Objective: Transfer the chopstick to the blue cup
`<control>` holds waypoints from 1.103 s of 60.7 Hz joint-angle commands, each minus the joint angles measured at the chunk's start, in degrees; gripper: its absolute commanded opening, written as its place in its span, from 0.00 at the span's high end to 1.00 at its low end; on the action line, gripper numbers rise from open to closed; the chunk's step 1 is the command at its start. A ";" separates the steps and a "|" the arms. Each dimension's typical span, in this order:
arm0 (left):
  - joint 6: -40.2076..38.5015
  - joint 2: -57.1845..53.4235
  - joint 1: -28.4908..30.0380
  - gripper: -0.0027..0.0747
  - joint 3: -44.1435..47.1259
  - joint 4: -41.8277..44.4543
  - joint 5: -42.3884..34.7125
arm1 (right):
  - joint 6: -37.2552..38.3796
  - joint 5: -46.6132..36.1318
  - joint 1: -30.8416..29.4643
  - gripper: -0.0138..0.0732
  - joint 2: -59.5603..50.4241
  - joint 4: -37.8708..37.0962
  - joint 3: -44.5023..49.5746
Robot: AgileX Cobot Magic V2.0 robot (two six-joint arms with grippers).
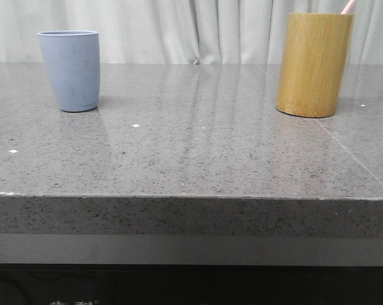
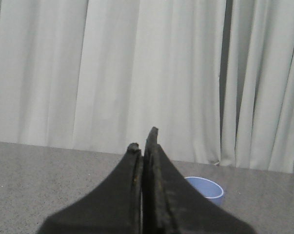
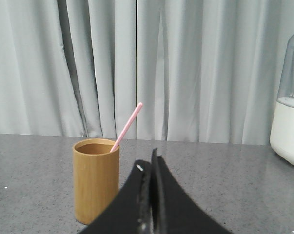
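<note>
The blue cup (image 1: 70, 70) stands upright at the far left of the grey table; its rim also shows in the left wrist view (image 2: 205, 188). A pink-white chopstick (image 3: 127, 126) leans out of the yellow-brown bamboo holder (image 3: 95, 179); in the front view only its tip (image 1: 348, 6) shows above the holder (image 1: 314, 64) at the far right. My left gripper (image 2: 143, 146) is shut and empty, short of the blue cup. My right gripper (image 3: 148, 163) is shut and empty, short of the holder. Neither gripper shows in the front view.
A white-and-clear domed appliance (image 3: 288, 126) stands on the table beside the holder in the right wrist view. Pale curtains (image 1: 191, 28) hang behind the table. The table's front edge (image 1: 191, 197) runs across the front view.
</note>
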 commanded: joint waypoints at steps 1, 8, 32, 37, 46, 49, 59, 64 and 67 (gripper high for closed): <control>-0.12 5.08 0.11 0.99 -6.99 -0.13 2.89 | -0.31 1.03 -0.11 0.98 4.62 -0.56 -6.26; -0.12 10.75 0.11 0.99 -13.99 -0.13 9.47 | -0.31 5.59 -0.11 0.98 9.73 -0.56 -11.73; -0.12 23.31 0.11 0.99 -18.64 -0.84 14.25 | -0.31 12.14 -0.11 0.98 24.95 -0.56 -17.24; -0.12 24.98 0.11 0.99 -18.31 -1.09 14.28 | -0.31 12.23 -0.11 0.98 27.11 -0.56 -16.98; 0.24 27.93 0.11 0.99 -18.31 0.32 14.28 | -0.37 13.26 -0.11 0.96 30.31 -0.62 -16.86; 0.24 28.77 0.11 0.98 -18.31 1.13 14.28 | -0.45 13.42 -0.11 0.92 31.08 -0.62 -16.86; 0.24 30.48 0.11 0.70 -18.31 2.13 13.93 | -0.75 13.42 -0.11 0.56 32.21 -0.62 -16.86; 0.24 30.75 0.11 0.40 -18.31 2.13 13.20 | -0.75 13.42 -0.11 0.36 32.28 -0.62 -16.86; 0.24 30.84 0.11 0.29 -18.31 2.13 12.78 | -0.75 13.74 -0.11 0.29 32.28 -0.62 -16.86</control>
